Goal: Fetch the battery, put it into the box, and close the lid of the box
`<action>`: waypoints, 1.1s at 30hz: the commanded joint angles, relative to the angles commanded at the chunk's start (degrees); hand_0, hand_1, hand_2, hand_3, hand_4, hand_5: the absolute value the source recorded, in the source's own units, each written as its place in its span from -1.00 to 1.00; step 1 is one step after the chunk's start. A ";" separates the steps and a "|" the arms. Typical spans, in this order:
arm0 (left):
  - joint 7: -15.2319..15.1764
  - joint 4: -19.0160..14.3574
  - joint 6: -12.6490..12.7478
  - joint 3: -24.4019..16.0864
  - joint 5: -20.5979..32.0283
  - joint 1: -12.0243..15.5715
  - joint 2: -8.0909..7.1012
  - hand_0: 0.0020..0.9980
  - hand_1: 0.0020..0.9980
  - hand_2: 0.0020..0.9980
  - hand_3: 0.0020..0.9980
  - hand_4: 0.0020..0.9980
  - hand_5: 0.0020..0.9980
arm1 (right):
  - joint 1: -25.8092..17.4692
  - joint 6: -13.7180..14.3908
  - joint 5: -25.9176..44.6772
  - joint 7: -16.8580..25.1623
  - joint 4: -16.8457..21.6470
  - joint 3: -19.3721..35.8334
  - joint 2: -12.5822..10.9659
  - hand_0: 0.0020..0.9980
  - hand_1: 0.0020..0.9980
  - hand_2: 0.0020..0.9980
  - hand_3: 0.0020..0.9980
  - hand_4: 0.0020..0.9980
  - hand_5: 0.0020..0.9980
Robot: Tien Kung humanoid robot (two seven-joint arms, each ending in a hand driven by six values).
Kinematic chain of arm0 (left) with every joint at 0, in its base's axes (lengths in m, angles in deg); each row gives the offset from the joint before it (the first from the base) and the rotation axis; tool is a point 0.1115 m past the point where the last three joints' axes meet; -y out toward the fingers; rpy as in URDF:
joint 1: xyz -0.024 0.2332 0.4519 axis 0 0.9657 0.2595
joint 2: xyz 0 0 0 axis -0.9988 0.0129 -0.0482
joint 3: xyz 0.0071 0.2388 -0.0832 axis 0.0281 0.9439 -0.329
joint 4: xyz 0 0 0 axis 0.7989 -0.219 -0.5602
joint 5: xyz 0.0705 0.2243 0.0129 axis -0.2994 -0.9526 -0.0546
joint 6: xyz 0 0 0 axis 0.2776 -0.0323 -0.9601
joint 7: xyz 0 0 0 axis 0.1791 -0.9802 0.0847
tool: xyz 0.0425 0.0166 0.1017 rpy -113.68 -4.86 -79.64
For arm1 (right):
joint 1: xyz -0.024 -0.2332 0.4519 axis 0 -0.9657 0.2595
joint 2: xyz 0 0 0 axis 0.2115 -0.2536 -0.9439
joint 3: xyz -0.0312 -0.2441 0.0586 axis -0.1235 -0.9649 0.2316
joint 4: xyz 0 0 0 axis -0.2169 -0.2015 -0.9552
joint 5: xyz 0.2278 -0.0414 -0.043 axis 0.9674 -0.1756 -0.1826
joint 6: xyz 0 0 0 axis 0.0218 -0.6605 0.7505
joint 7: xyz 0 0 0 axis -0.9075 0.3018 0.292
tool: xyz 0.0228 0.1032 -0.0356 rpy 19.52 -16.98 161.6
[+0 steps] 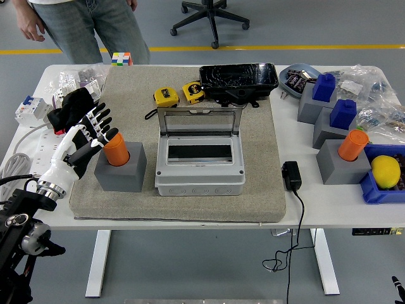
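Fingers (101, 121) of the left hand (81, 140) are spread, grasping nothing, their tips just beside the orange battery (116, 149), left of the open box (200, 166).

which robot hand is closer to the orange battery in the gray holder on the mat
Left. The left hand is right beside the orange battery on its left, fingers spread and holding nothing. The right hand just shows at the lower right corner, far from it.
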 joint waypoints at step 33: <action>-0.02 0.57 1.22 2.31 -1.30 -1.56 1.04 0.73 0.81 0.70 0.74 1.00 -0.85 | 0.64 0.01 0.61 0.05 0.00 -0.13 0.09 0.59 0.50 0.49 0.59 1.00 1.00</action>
